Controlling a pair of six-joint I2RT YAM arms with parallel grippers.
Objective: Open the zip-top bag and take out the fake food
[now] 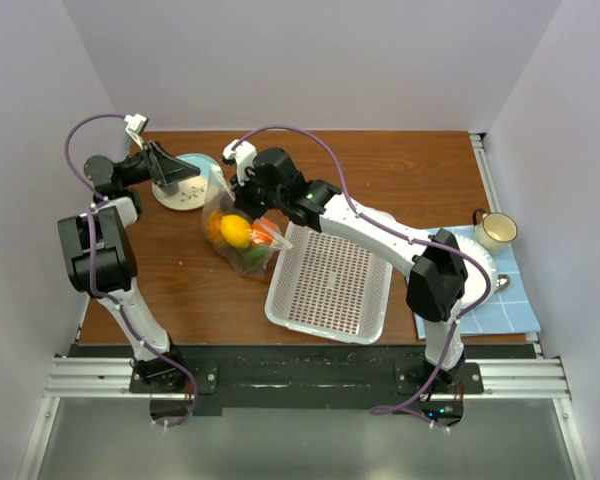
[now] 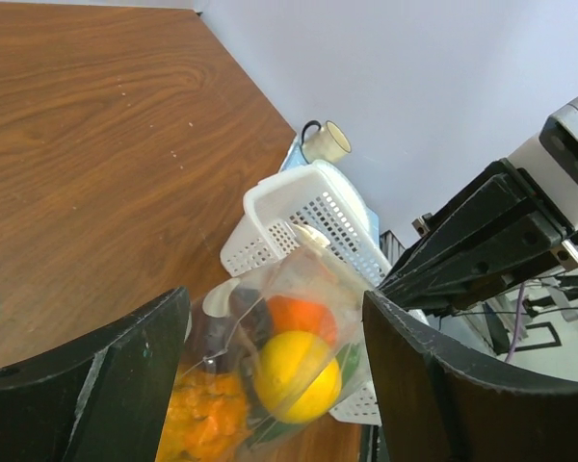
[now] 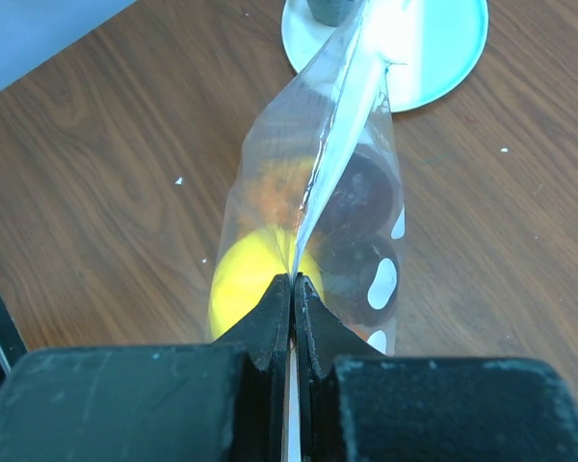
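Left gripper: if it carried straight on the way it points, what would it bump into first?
Probably the bag, which sits right ahead between the left gripper's open fingers; the gap is hard to judge.

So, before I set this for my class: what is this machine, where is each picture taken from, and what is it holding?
It is two robot arms fixed to a wooden table. One picture looks down from above; the other two come from cameras on the wrists. The right gripper is shut on the edge of the zip-top bag, which holds the fake food. The left gripper is open and holds nothing. Also on the table: a white basket, a pale plate and a mug.
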